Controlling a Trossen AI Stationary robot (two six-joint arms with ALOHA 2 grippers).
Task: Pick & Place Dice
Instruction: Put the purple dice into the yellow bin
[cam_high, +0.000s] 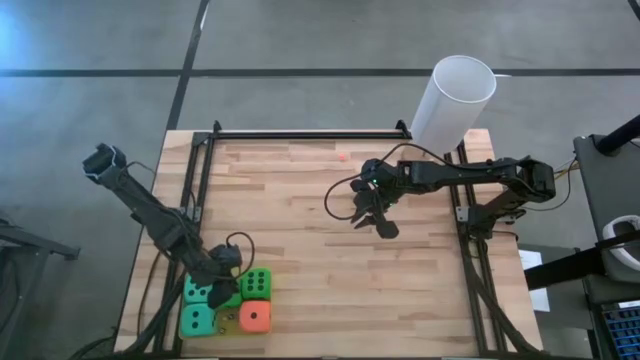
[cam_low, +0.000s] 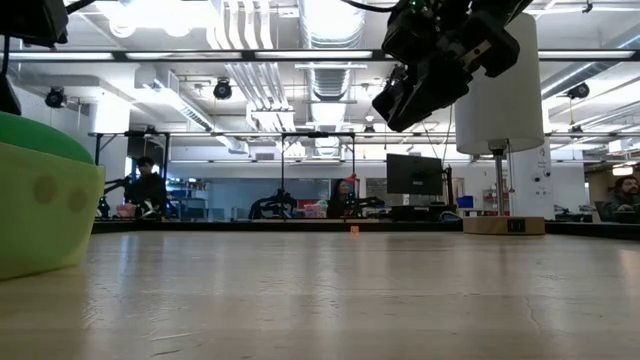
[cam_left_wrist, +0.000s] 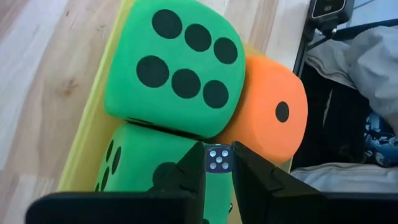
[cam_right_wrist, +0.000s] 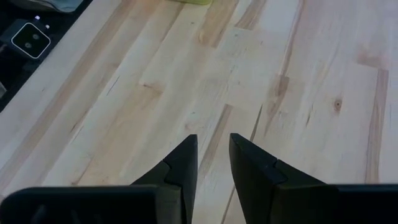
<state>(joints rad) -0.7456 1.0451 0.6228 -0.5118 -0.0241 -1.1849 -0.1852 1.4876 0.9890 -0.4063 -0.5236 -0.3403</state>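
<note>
Soft dice lie in a yellow-green tray (cam_high: 226, 318) at the table's near left: two teal ones, two green ones and an orange-red one (cam_high: 255, 317). My left gripper (cam_high: 222, 275) hangs just above them, shut on a tiny dark die with white pips (cam_left_wrist: 219, 158). In the left wrist view a green die (cam_left_wrist: 174, 68), the orange-red die (cam_left_wrist: 273, 112) and a second green die (cam_left_wrist: 140, 165) lie below it. My right gripper (cam_high: 375, 215) hovers over the table's middle, slightly open with nothing between its fingers (cam_right_wrist: 213, 155). My left gripper pinches the tiny dark die by two opposite sides (cam_left_wrist: 210, 160) between its two fingertips, at their free ends. The fingers slant down toward the tray. The die is lifted clear above the soft dice, its five-pip face toward the wrist camera.
A tall white cylinder (cam_high: 455, 100) stands at the far right edge of the table. A tiny orange-red speck (cam_high: 343, 155) lies on the wood near the far edge. Bare wood (cam_high: 320, 270) spreads between the arms. People sit in the room behind the table (cam_low: 345, 195).
</note>
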